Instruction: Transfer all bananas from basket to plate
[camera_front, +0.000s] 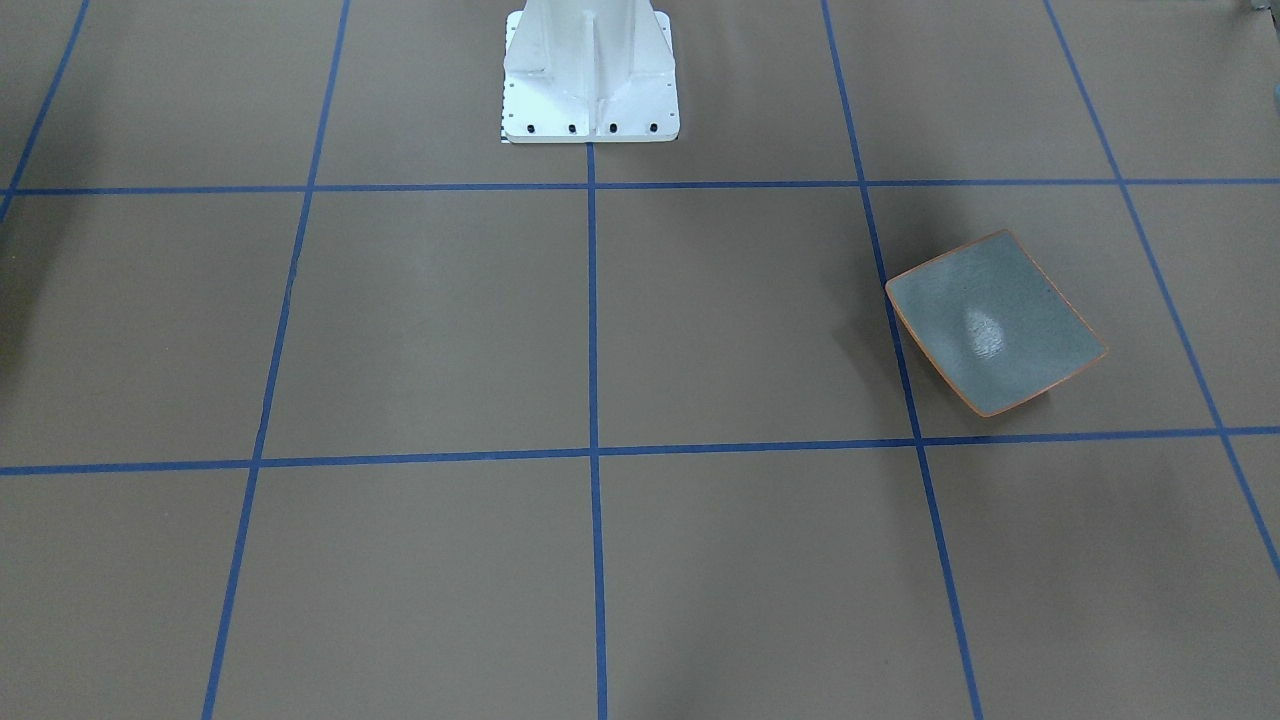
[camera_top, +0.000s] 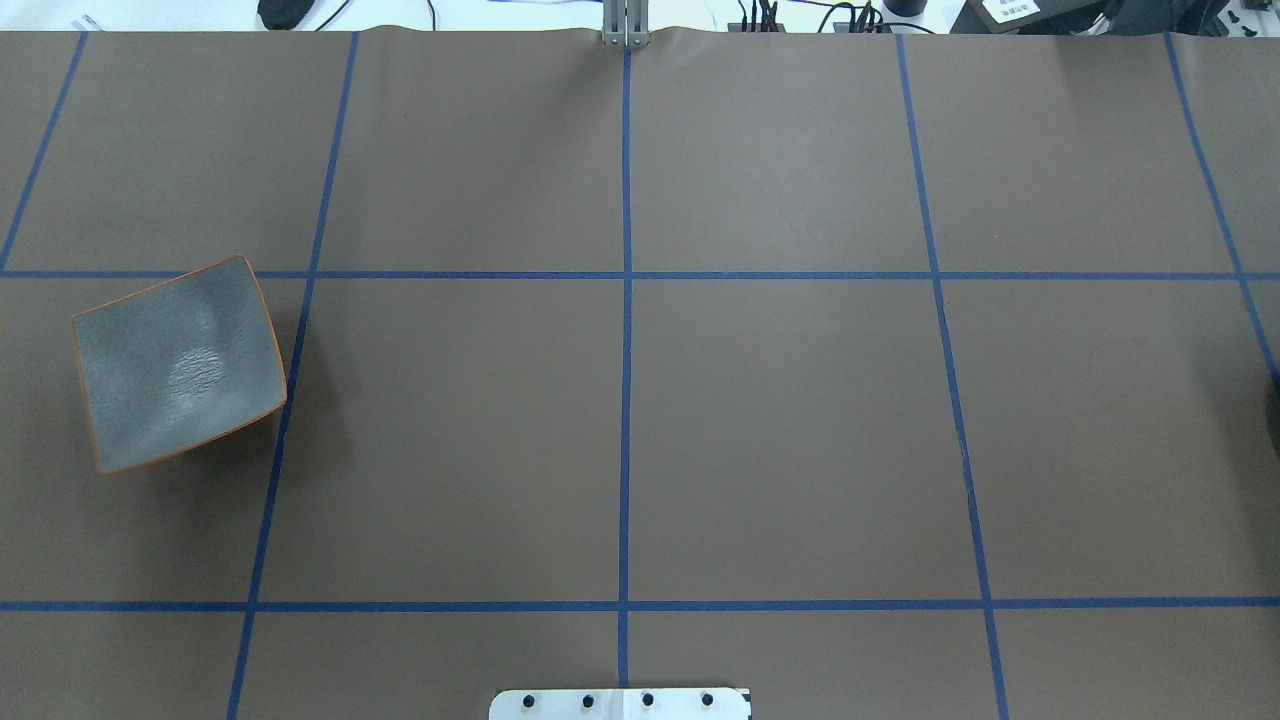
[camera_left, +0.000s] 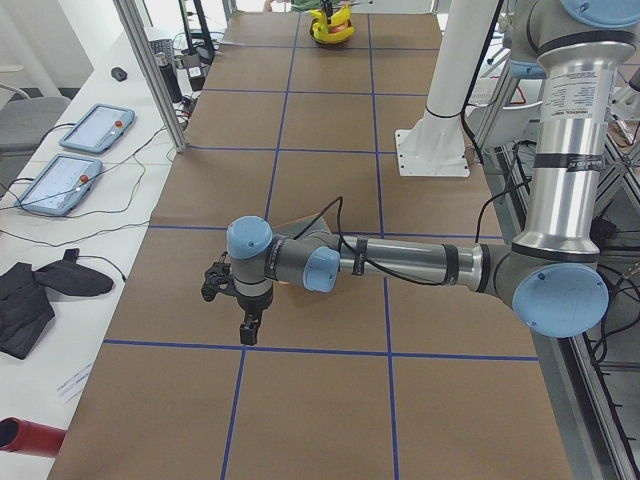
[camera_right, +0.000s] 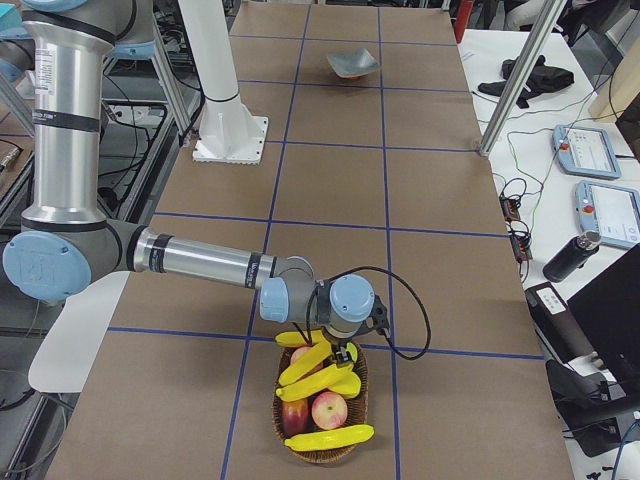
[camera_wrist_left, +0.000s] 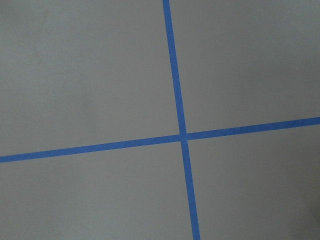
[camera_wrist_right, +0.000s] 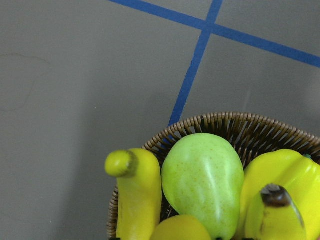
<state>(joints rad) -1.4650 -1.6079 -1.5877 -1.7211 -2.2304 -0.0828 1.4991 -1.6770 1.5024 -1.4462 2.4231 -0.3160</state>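
The grey-blue plate (camera_top: 180, 365) with an orange rim lies bare at the table's left end; it also shows in the front view as the plate (camera_front: 995, 325) and far off as the plate (camera_right: 352, 63). Several yellow bananas (camera_right: 312, 362) lie in a wicker basket (camera_right: 322, 456) at the right end, with red apples (camera_right: 325, 409). The right gripper (camera_right: 343, 352) hangs just over them; it is open. Its wrist view shows a banana (camera_wrist_right: 137, 192), a green pear (camera_wrist_right: 202, 180) and the basket rim (camera_wrist_right: 225, 120). The left gripper (camera_left: 243, 318) hovers low over the table; its state is unclear.
The white robot pedestal (camera_front: 590, 80) stands at mid-table on the robot's side. Blue tape lines (camera_wrist_left: 180, 135) grid the brown table. Beside the table are tablets (camera_left: 95, 125), a black cloth (camera_left: 40, 290), an aluminium post (camera_right: 510, 90) and a bottle (camera_right: 570, 255).
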